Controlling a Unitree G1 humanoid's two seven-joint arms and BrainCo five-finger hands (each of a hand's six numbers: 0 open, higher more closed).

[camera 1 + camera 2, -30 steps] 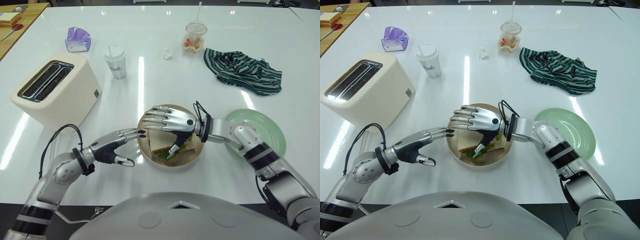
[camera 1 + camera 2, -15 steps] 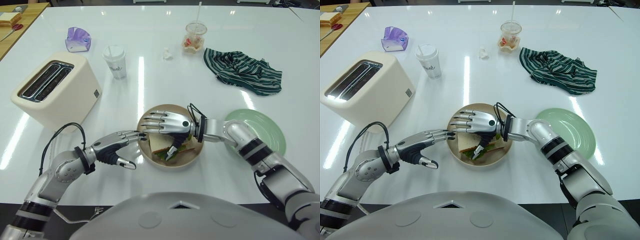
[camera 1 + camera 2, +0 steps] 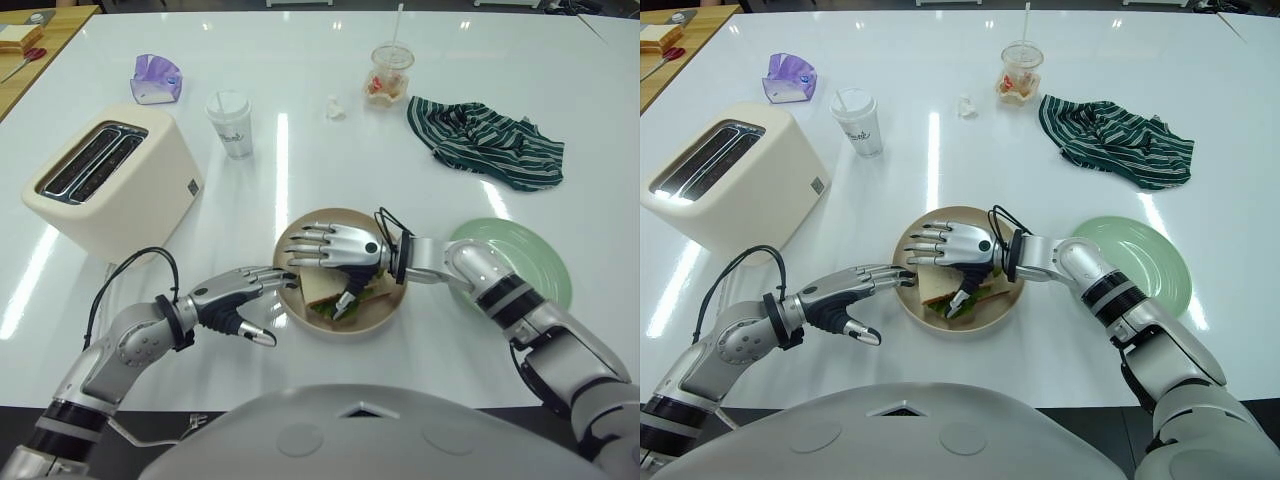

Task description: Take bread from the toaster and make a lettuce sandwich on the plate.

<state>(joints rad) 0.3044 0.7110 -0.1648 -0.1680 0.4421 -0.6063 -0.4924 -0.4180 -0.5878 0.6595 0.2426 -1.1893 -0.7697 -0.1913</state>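
Sitting plated, sandwich (image 3: pixel 322 291) lies beneath right hand (image 3: pixel 341 248).

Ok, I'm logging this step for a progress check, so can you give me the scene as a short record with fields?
source: toaster at the table's left, no bread rising from its slots
food: bread slice over lettuce on the tan plate
right arm: right hand above the sandwich, fingers spread, thumb reaching down to it
left arm: left hand with outstretched fingers at the plate's left rim
nearby: green plate to the right, striped cloth beyond it
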